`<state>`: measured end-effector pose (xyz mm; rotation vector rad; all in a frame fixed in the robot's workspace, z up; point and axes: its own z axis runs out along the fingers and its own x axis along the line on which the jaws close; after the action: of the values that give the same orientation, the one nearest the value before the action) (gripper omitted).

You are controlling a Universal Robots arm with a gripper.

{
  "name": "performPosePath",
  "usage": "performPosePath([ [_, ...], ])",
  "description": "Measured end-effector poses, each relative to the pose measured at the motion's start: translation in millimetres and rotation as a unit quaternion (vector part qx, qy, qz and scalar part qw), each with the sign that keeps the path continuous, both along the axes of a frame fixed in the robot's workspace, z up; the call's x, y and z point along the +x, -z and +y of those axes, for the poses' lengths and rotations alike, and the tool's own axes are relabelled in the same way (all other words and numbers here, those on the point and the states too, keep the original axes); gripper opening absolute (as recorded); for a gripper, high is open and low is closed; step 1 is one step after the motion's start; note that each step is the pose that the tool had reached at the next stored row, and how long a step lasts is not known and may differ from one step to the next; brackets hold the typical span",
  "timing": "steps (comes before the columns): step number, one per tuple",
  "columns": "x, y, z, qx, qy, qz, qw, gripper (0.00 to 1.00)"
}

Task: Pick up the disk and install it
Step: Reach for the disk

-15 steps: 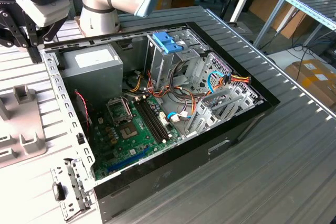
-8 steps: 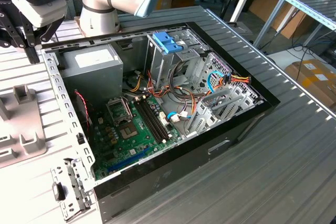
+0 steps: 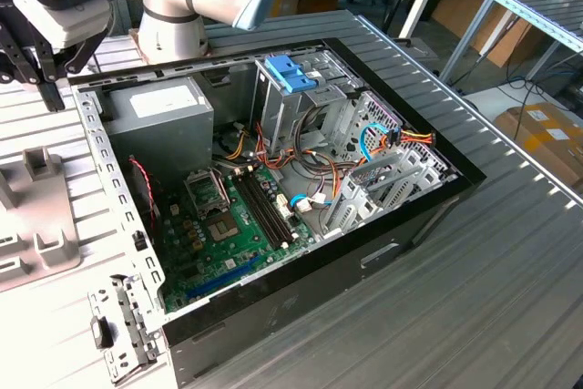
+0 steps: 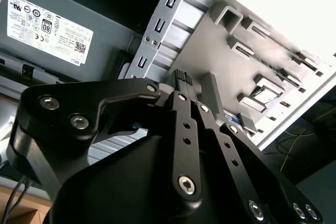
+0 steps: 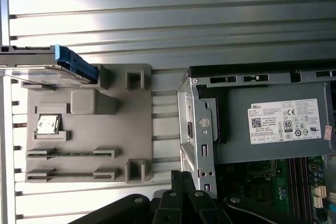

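Note:
The disk (image 5: 44,71) is a flat grey drive in light-blue rails with a blue end tab (image 5: 77,64). It lies at one corner of the grey fixture plate (image 5: 105,129) beside the computer case. My gripper (image 5: 181,178) hangs over the case's metal edge, a good way from the disk, with its black fingers (image 4: 181,80) pressed together and nothing between them. In the exterior view the gripper (image 3: 50,93) is high at the exterior view's left, above the case's back corner and above the fixture plate (image 3: 36,216).
The open computer case (image 3: 273,179) holds a grey power supply (image 3: 159,116), a green motherboard (image 3: 228,225) and metal drive cages (image 3: 383,179), one topped by a blue latch piece (image 3: 291,72). A small silver chip (image 5: 47,125) sits on the fixture. Ribbed metal table (image 3: 474,298) surrounds everything.

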<state>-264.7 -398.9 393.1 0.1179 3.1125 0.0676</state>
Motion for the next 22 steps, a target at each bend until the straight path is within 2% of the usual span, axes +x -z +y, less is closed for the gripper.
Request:
performPosePath([
  [22,-13.7,0.2,0.0,0.0000,0.000,0.0000,1.00000,0.11],
])
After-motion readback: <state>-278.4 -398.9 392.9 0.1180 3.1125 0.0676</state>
